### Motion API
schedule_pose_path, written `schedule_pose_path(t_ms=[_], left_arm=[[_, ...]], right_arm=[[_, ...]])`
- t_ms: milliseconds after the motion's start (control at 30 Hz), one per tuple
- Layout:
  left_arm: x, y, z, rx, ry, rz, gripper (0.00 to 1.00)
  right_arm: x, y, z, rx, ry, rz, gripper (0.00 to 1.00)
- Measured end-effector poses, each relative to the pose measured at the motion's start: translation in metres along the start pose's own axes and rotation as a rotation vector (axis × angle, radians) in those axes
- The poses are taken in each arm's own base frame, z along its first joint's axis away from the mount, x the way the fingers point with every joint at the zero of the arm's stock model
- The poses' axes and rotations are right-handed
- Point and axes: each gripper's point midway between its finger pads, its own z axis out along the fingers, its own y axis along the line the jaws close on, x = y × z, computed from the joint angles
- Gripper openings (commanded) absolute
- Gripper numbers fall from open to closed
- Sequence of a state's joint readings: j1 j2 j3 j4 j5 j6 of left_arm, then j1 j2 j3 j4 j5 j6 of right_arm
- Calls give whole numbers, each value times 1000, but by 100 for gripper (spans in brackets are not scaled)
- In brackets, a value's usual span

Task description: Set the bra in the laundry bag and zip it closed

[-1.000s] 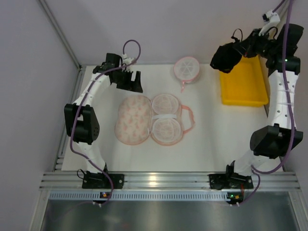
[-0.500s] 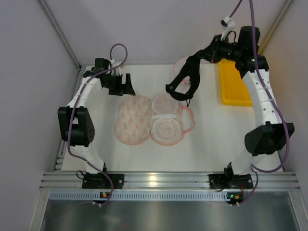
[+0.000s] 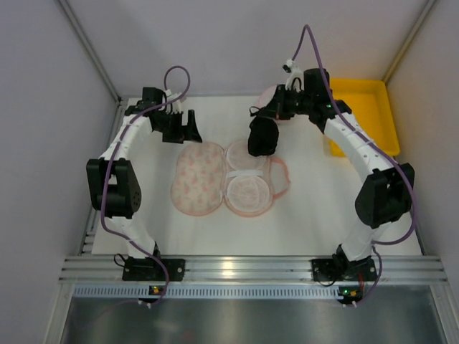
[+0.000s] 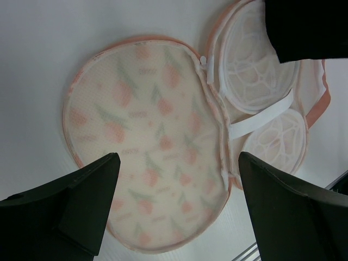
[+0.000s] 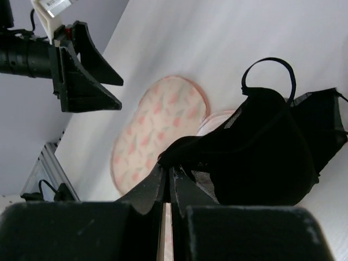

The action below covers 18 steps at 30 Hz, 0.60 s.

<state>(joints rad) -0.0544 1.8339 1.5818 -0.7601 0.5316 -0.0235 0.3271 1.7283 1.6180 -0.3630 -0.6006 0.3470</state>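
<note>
Top: your right tool (image 3: 267, 117) hangs the bra (image 3: 262, 137) over the far cup of the unzipped laundry bag (image 3: 197, 179) on the table (image 3: 323, 208), likely set to drop; left wrist: left tool (image 4: 176, 163) spread wide and empty above the laundry bag, keeping clear; right wrist: right tool clenched on the bra's edge.

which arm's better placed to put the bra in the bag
Right: right gripper is shut on the black fabric bra above the cream speckled mesh laundry bag; left gripper is open, empty.
</note>
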Motion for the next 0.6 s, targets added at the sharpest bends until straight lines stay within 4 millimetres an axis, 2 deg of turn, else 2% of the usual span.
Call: schedule_pose_path(t_ms=[67,233,300,433,600], left_arm=[[0,0,0,-1,0,0,96],[0,0,0,-1,0,1,96],[0,0,0,-1,0,0,96],[0,0,0,4,0,0,96],[0,-2,1,13,2,-1,96]], right_arm=[[5,1,6,13,1,22,0],[-1,3,14,64,-51,41,0],[2,1,14,97,-61,61,0],[22,4,15,150,-48,106,0],[58,28,17,129,20,160,0]])
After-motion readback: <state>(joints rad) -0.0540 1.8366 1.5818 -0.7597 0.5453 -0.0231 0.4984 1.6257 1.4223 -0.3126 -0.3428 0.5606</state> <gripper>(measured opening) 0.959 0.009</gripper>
